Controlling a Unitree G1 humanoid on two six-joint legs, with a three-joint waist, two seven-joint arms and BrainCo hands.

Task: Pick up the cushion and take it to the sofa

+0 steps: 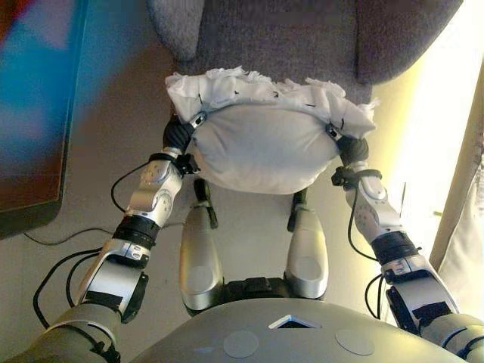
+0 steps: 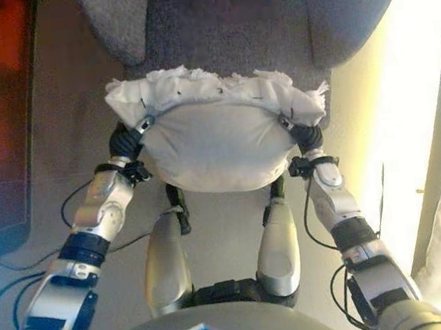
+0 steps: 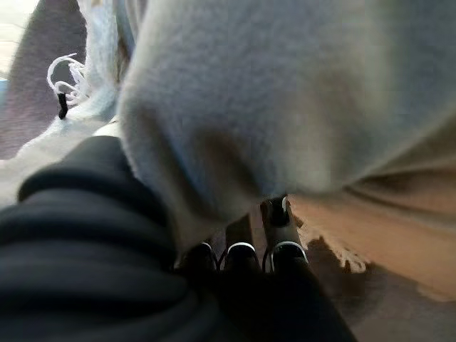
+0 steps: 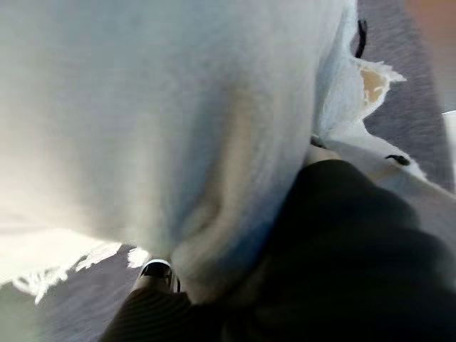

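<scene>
A white cushion [image 1: 265, 147] with a fringed far edge hangs in the air between my two hands, just in front of the grey armchair [image 1: 272, 38]. My left hand [image 1: 180, 136] grips its left end with the thumb on top. The left wrist view shows its fingertips [image 3: 242, 253] under the cushion [image 3: 285, 92]. My right hand [image 1: 352, 147] grips the right end the same way. One fingertip [image 4: 157, 274] shows below the cushion [image 4: 142, 107] in the right wrist view. The cushion's far edge overlaps the armchair seat's front.
A large screen with a dark frame [image 1: 30, 113] stands on the left. A pale fringed throw lies at the right edge, beside a bright strip of floor. The armchair's armrests [image 1: 170, 23] flank the seat.
</scene>
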